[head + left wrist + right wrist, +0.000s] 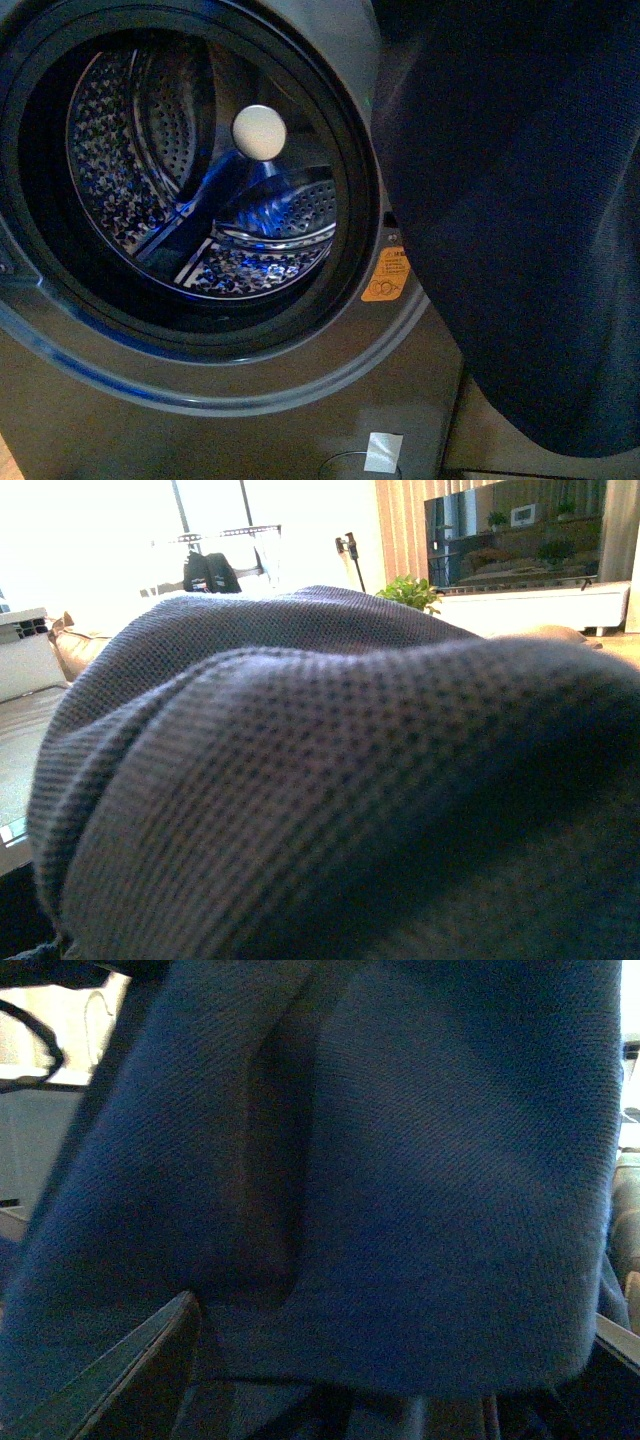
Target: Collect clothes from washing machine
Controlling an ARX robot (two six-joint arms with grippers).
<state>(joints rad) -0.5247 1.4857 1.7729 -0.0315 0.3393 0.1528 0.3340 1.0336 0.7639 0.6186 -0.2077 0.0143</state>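
Observation:
The washing machine [400, 380] fills the front view, grey, with its round porthole open and the perforated steel drum [150, 170] showing no fabric inside. The clothes [520, 200], a dark navy knit garment, hang limp at the right of the porthole, outside the drum. In the left wrist view the clothes [330, 780] drape over the camera and hide my left gripper, which is shut on them. In the right wrist view the clothes [400, 1180] hang just in front of my right gripper [395, 1310], which is open, with a dark finger [120, 1370] showing at each side of the fabric's lower hem.
An orange sticker [388, 275] sits on the machine's front, right of the porthole. A white round spot [259, 131] shows deep in the drum. Beyond the fabric in the left wrist view are a potted plant [410, 592] and a low white cabinet [530, 605].

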